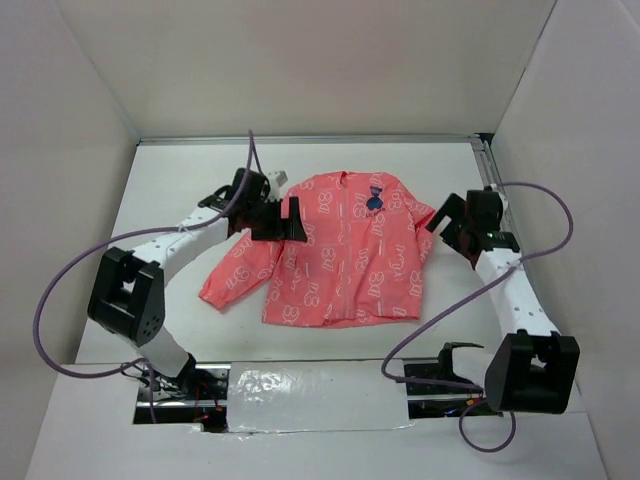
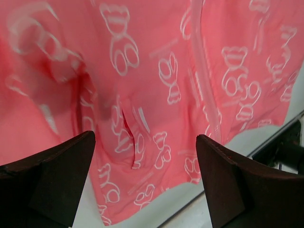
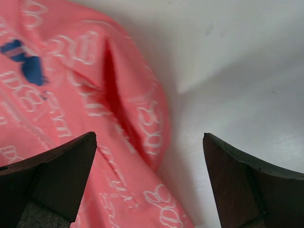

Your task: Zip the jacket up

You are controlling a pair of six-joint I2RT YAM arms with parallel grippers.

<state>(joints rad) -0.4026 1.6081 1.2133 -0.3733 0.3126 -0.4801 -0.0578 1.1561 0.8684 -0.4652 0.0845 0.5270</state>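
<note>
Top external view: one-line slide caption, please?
Coral-pink jacket with white print lies flat on white table, open left end effector and open right end effector at its shoulders.

Jacket [image 1: 340,255]: thin coral-pink cloth, soft and creased, with a faint sheen; the white print lies flat and matt.
Emblem [image 1: 375,203]: dark blue flat print, at 1 o'clock on the jacket.
Table [image 1: 450,330]: white, smooth, matt.
Walls [image 1: 300,60]: white matt board.
Left gripper [image 1: 280,218]: fingers [image 2: 52,175] dark, matt, plastic-looking.
Right gripper [image 1: 440,222]: fingers [image 3: 247,190] the same dark matt finish; a grey, rough, foam-like patch at 7 o'clock in the right wrist view.
Arm shells [image 1: 190,235]: hard white plastic, joints matt black.
Cables [image 1: 60,290]: smooth purple sheath.
Strip [image 1: 310,395]: silvery, crinkled, glossy, foil-like, at 6 o'clock of the table.
</note>
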